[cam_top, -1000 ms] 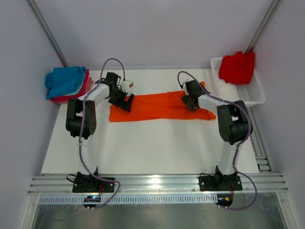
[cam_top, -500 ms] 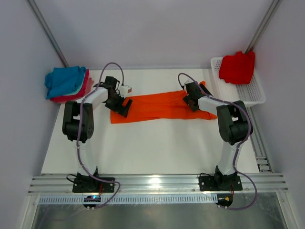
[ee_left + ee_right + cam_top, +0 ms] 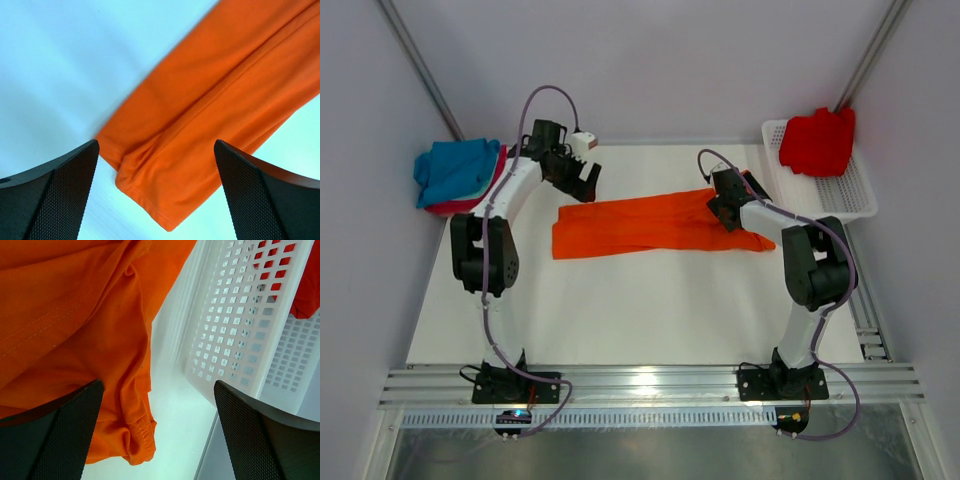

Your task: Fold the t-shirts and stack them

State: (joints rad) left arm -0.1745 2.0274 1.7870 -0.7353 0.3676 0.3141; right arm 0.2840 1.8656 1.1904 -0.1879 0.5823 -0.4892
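- L gripper point(image 3: 582, 178): jaws spread wide, nothing between them. It hangs above the table point(image 3: 620, 310) toward the far edge, just beyond the left end of the orange t-shirt point(image 3: 640, 225) and clear of the cloth.
- L wrist view: both fingers frame that left end from above – a hemmed corner with a soft crease running the length of the cloth.
- R gripper point(image 3: 720, 210): jaws also wide, holding nothing. It sits low over the shirt's right end. Can't tell whether the fingertips touch the fabric.
- R wrist view: bunched, wrinkled orange cloth with a stitched hem on the left, white table in the middle, and the wall of the white mesh basket point(image 3: 850, 195) on the right.
- Orange t-shirt: folded into a long narrow band, lying across the far half of the table and slanting slightly, w/ its right end near the basket. The left end lies flat; the right end is rumpled.
- Red t-shirt point(image 3: 817, 140): heaped in the basket's far end, at the far right corner.
- Teal t-shirt point(image 3: 455, 170): folded on top of a pink one point(image 3: 470, 205), at the far left corner.
- Vs a second ago: the L gripper was down on the shirt's left end – it has since lifted off and swung back toward the far edge. The R gripper has barely moved, and the shirt lies about as before.
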